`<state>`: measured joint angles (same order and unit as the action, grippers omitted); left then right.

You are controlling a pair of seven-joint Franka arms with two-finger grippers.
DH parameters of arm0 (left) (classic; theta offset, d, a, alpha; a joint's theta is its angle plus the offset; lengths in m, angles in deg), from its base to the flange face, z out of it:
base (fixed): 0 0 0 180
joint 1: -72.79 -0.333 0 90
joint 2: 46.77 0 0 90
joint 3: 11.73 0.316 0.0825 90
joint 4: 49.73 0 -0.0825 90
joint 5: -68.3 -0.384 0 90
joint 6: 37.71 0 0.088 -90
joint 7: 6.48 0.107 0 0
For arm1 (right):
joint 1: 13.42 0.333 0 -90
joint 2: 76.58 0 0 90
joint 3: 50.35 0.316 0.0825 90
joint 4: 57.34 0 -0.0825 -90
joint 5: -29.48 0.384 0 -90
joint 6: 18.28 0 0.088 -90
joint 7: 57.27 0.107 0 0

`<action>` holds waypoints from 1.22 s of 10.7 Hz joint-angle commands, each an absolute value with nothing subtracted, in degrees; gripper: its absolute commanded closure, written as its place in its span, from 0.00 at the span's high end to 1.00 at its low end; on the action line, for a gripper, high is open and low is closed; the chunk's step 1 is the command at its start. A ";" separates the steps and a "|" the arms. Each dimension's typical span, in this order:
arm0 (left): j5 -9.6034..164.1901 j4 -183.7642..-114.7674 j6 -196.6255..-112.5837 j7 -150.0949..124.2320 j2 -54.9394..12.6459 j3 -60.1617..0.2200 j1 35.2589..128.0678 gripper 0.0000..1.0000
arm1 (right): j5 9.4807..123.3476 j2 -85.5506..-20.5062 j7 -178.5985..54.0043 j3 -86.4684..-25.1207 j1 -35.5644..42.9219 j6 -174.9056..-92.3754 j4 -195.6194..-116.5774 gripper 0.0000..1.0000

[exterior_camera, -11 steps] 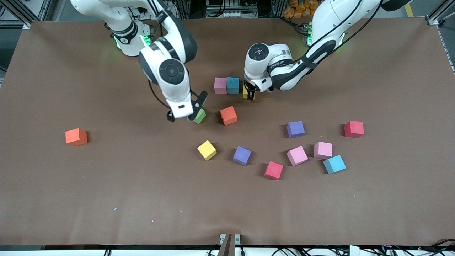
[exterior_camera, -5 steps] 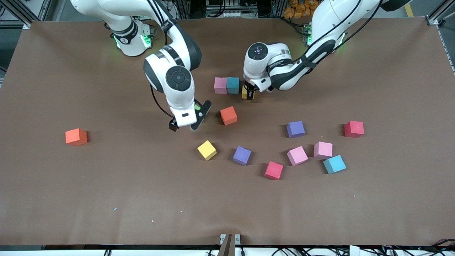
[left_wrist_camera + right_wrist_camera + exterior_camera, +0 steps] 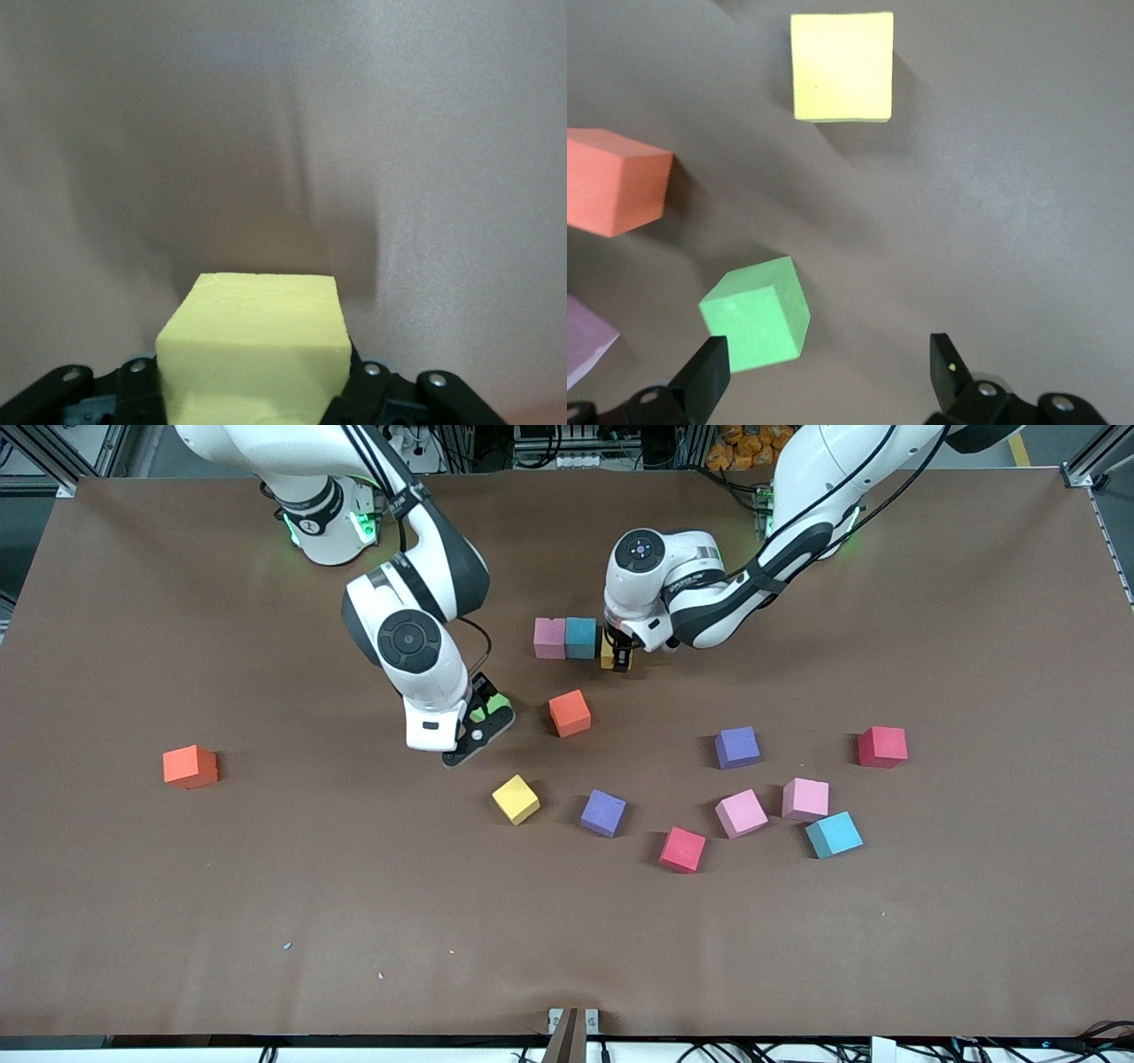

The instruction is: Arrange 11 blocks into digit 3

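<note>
Brown tabletop (image 3: 177,912), blocks scattered. The left tool (image 3: 617,657) clamped a yellow block (image 3: 608,654) beside the teal block (image 3: 580,638), extending the pink-teal row. The right tool (image 3: 478,731) stood wide open high above the green block (image 3: 487,708), nothing gripped.

1. A brown table (image 3: 177,921) carried loose cubes.
2. A pink block (image 3: 549,638) and a teal block (image 3: 580,637) sat touching, side by side.
3. Nearer the camera lay a green block (image 3: 496,707) and an orange block (image 3: 569,713).
4. Nearer still lay a yellow block (image 3: 516,799), purple blocks (image 3: 603,812) (image 3: 737,747), red blocks (image 3: 682,849) (image 3: 882,746), two pink blocks (image 3: 741,813) (image 3: 805,798) and a teal cube (image 3: 834,834).
5. Another orange cube (image 3: 190,766) lay well apart, toward the right arm's end.
</note>
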<state>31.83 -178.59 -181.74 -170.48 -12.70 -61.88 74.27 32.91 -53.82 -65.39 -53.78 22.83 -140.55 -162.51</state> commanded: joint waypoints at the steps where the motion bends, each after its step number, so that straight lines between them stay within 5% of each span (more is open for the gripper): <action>1: 28.22 -178.23 -180.44 -193.60 -12.84 -62.89 76.48 0.00 | 33.70 -56.97 -63.77 -53.59 22.09 -142.82 -167.54 1.00; 7: 28.14 -176.73 -180.53 -194.74 -11.61 -62.53 78.41 0.01 | 33.17 -57.16 -64.03 -54.04 26.13 -148.61 -171.85 1.00; 8: 28.14 -176.73 -180.53 -194.74 -11.61 -62.45 78.41 0.08 | 32.74 -57.24 -64.29 -54.04 27.87 -149.06 -172.21 1.00; 10: 28.22 -176.73 -180.53 -194.83 -11.61 -62.45 78.41 0.63 | 30.62 -57.33 -70.07 -54.04 28.33 -153.70 -174.48 1.00; 11: 28.14 -176.73 -180.44 -194.83 -11.61 -62.36 78.59 1.00 | 30.62 -57.25 -70.10 -54.04 28.50 -155.29 -175.98 1.00; 13: 28.14 -176.73 -179.57 -194.74 -11.79 -62.36 79.20 1.00 | 30.62 -56.19 -70.10 -54.04 30.08 -156.79 -177.47 1.00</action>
<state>32.35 -177.14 -181.44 -170.94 -11.55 -61.77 77.14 31.47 -55.71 -69.65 -54.07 29.01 -154.85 -175.02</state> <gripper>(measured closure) 0.167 0.000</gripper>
